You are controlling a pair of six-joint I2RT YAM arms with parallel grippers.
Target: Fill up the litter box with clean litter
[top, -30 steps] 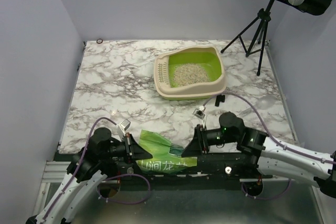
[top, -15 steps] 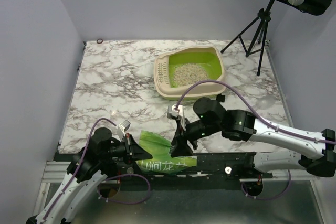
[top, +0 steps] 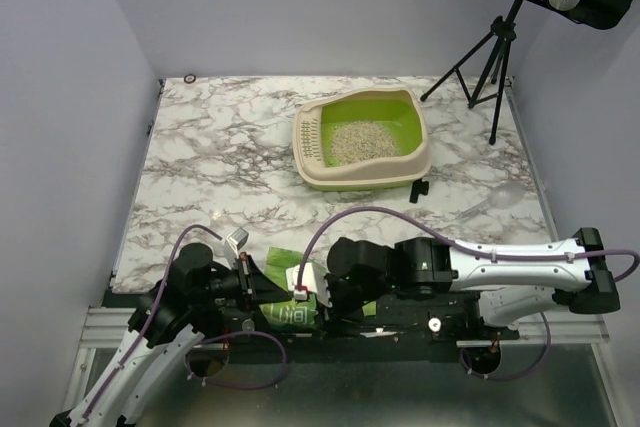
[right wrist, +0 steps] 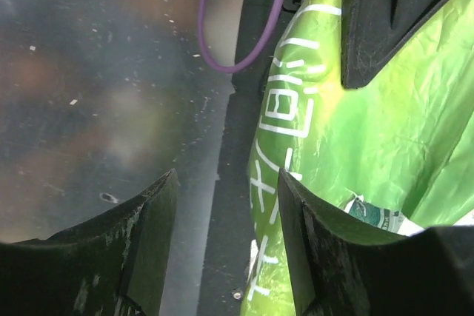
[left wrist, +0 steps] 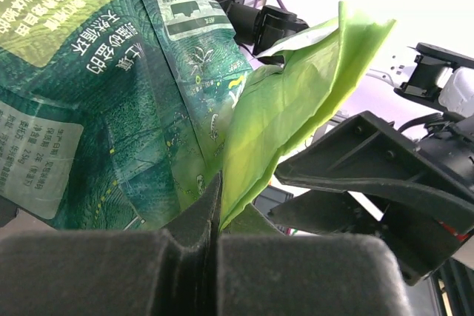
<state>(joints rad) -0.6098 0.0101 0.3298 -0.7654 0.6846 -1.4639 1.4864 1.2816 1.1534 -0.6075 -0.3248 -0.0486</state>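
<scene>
The left gripper [left wrist: 217, 216] had its jaws pressed together on a lime-green fold of the green printed bag [left wrist: 118, 86], which rose above them. The right gripper [right wrist: 226, 242] had its jaws spread wide and held nothing. The same bag lay just ahead of them, partly in the gap, but I could not tell if it touched. Far beyond both grippers, on the marble table [top: 220, 167], stood the litter box [top: 365, 179] with a heap of litter [top: 360, 139] inside.
</scene>
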